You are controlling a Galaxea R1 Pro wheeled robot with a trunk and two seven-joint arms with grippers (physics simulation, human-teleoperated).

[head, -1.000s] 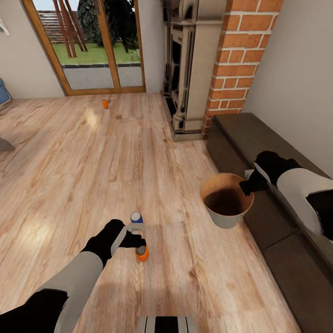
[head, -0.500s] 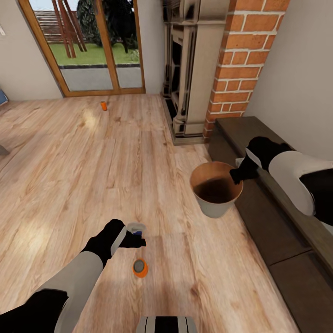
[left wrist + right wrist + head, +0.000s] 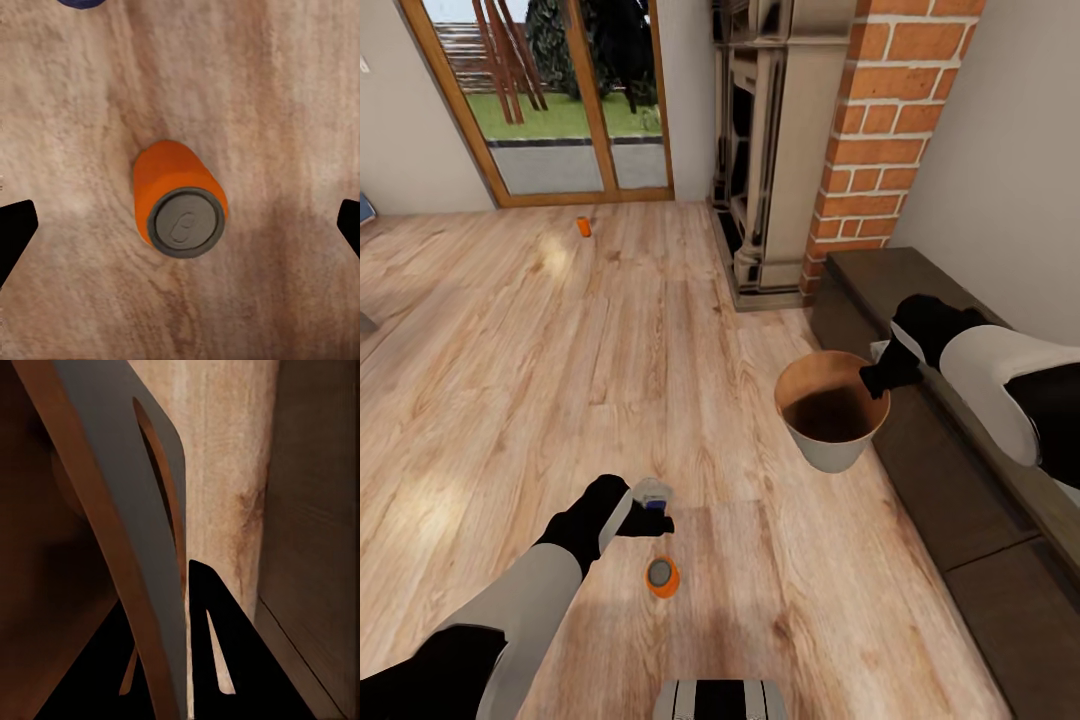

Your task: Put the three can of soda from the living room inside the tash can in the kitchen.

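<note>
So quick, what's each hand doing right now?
Left gripper: open, holding nothing, above a can on the floor.
Right gripper: shut on the bin rim.

One can of soda [image 3: 662, 577] stands upright on the pale wood floor [image 3: 560, 350] of the living room, its orange body and grey, silvery top [image 3: 187, 223] seen from above. A second can [image 3: 652, 494], blue-banded with a silvery top, sits just beyond it, and a third orange can [image 3: 584, 227] stands far off near the glass doors [image 3: 560, 100]. The trash can [image 3: 832, 410], pale grey outside and copper-brown inside, is held upright above the floor by its rim in the right hand [image 3: 876, 378], beside the brick fireplace.
</note>
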